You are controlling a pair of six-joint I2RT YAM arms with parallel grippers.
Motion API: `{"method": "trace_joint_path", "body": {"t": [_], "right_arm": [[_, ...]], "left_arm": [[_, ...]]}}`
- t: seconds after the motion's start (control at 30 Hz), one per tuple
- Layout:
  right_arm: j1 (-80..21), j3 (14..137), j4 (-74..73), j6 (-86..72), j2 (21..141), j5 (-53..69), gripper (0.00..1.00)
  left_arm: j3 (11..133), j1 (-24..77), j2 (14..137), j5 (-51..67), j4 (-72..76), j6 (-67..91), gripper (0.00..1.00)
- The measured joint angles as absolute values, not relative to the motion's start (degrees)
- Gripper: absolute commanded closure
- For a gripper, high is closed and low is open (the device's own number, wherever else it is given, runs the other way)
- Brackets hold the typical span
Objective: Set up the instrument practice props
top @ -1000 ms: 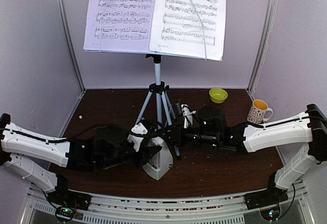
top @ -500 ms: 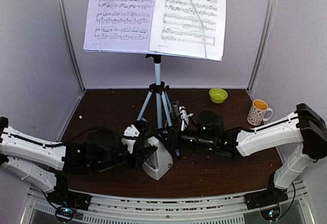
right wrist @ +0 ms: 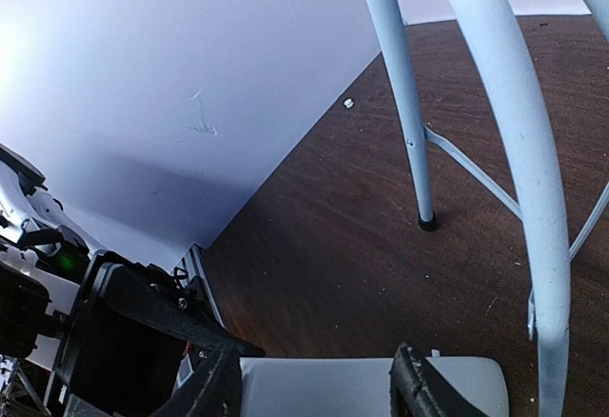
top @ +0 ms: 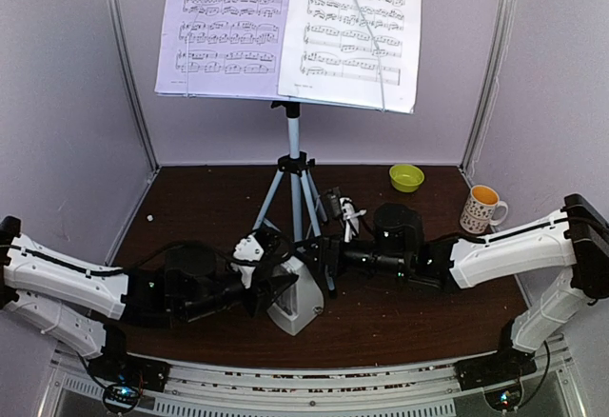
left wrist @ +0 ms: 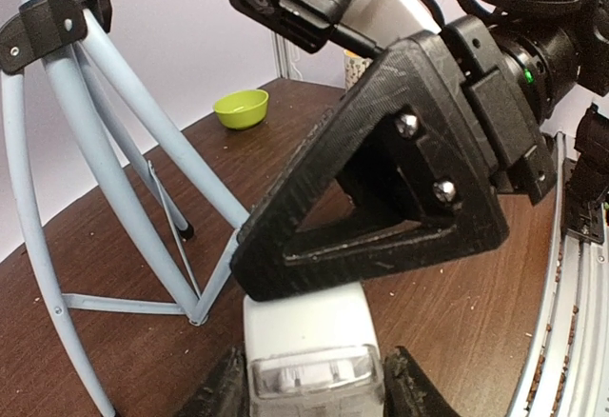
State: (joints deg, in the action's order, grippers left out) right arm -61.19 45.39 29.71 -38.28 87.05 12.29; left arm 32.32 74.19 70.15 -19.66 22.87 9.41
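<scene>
While plain pale-lilac walls (top: 67, 103) box in the crumb-speckled dark brown wooden tabletop (top: 200, 198), we see the pale music stand on a silver tripod (top: 293, 165) at the back, carrying two printed sheet-music pages (top: 228, 27). Just in front of the tripod stands the small pale-grey pyramid metronome (top: 297, 301). Our left gripper (left wrist: 319, 384) is clamped on its body. Our right gripper (right wrist: 319, 388) meets its upper part, fingers apart, though we cannot tell whether they press it. Right of the tripod sit a small yellow-green bowl (top: 406, 177) and a patterned white mug (top: 482, 208).
</scene>
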Motion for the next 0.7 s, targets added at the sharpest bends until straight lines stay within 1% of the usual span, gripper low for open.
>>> {"method": "trace_joint_path", "body": {"t": [0.2, 0.3, 0.5, 0.6, 0.7], "right_arm": [[-61.1, 45.4, 26.6, -39.7, 85.6, 14.2, 0.41], [-61.1, 45.4, 26.3, -40.9, 85.6, 15.6, 0.43], [-61.1, 45.3, 27.4, -43.3, 86.4, 17.1, 0.49], [-61.0, 44.9, 30.4, -43.9, 87.7, 17.5, 0.54], [-61.0, 44.8, 33.2, -43.5, 89.4, 17.8, 0.57]], "left_arm": [[33.4, 74.3, 72.0, -19.5, 23.8, 8.9, 0.73], [33.5, 74.3, 72.4, -19.5, 24.1, 8.8, 0.73], [33.5, 74.2, 72.3, -19.7, 24.0, 8.9, 0.71], [33.3, 74.2, 71.8, -20.4, 23.8, 9.0, 0.71], [32.2, 74.2, 70.7, -20.6, 23.9, 9.3, 0.70]]}}
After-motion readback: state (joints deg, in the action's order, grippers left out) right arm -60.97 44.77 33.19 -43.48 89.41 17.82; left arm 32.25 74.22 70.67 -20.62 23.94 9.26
